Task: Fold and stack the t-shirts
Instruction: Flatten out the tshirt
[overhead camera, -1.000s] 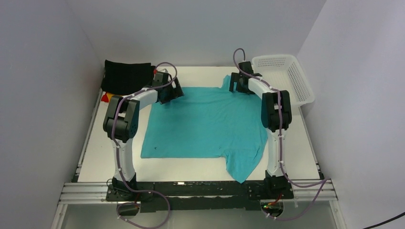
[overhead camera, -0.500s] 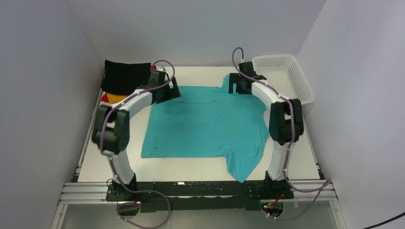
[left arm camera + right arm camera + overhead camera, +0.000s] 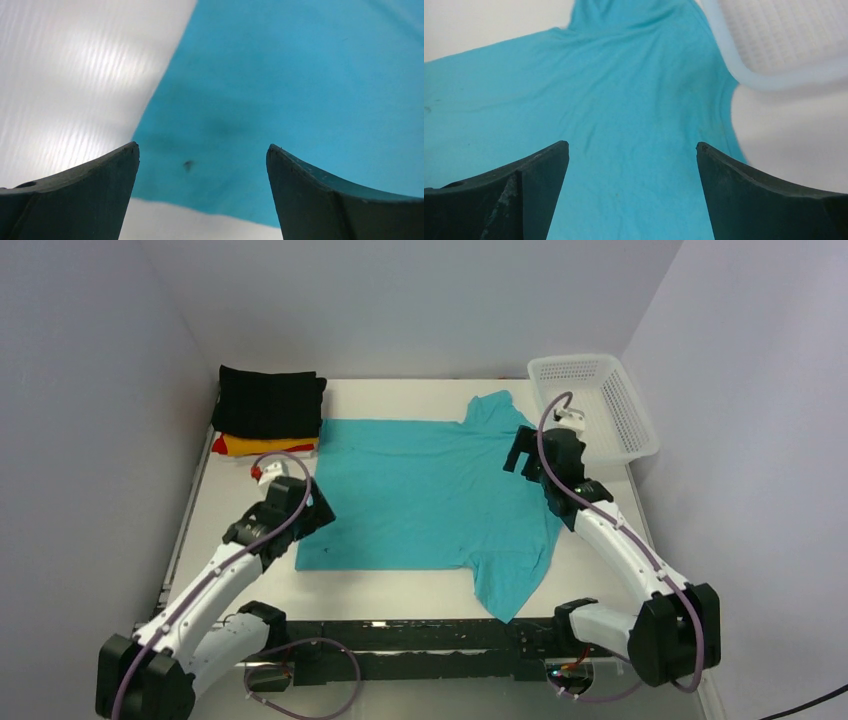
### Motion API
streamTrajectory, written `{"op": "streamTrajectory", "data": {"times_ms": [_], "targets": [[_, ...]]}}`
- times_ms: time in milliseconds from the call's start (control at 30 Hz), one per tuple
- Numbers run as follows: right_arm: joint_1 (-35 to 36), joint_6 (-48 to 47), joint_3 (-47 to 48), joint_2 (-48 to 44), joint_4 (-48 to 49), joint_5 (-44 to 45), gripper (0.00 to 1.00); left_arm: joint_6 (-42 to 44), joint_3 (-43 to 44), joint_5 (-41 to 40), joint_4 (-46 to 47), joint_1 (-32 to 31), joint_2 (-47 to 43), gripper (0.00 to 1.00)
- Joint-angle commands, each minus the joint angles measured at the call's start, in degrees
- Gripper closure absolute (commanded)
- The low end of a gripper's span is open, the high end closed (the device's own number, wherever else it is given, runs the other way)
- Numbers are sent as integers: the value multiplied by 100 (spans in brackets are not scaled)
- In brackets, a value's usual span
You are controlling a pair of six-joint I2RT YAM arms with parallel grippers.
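A teal t-shirt [image 3: 430, 490] lies spread flat on the white table, one sleeve at the far right and one at the near right. It fills much of the left wrist view [image 3: 300, 75] and the right wrist view [image 3: 599, 100]. My left gripper [image 3: 318, 512] is open and empty above the shirt's near left part. My right gripper [image 3: 522, 455] is open and empty above the shirt's right side. A folded black shirt [image 3: 270, 402] tops a stack at the far left, over a yellow-orange one [image 3: 262, 446] and a red one [image 3: 217, 445].
A white mesh basket [image 3: 600, 400] stands at the far right corner; its rim shows in the right wrist view [image 3: 774, 80]. Bare table [image 3: 400, 585] runs along the near edge. Grey walls enclose the table on three sides.
Both arms have pulled back from the shirt's far edge toward the near side. The shirt now lies flat with its far edge straightened.
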Motion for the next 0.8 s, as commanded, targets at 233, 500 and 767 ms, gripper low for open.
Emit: {"op": "streamTrajectory", "data": {"times_ms": [233, 500, 767], "targets": [[-133, 488, -849, -869, 421, 154, 0, -1271, -1209, -35, -1774, -6, -1222, 3], [-134, 399, -593, -452, -4, 224, 0, -1418, -1619, 311, -1356, -3, -1132, 32], [-133, 391, -659, -452, -65, 348, 0, -1490, -1679, 270, -735, -4, -477, 43]]}}
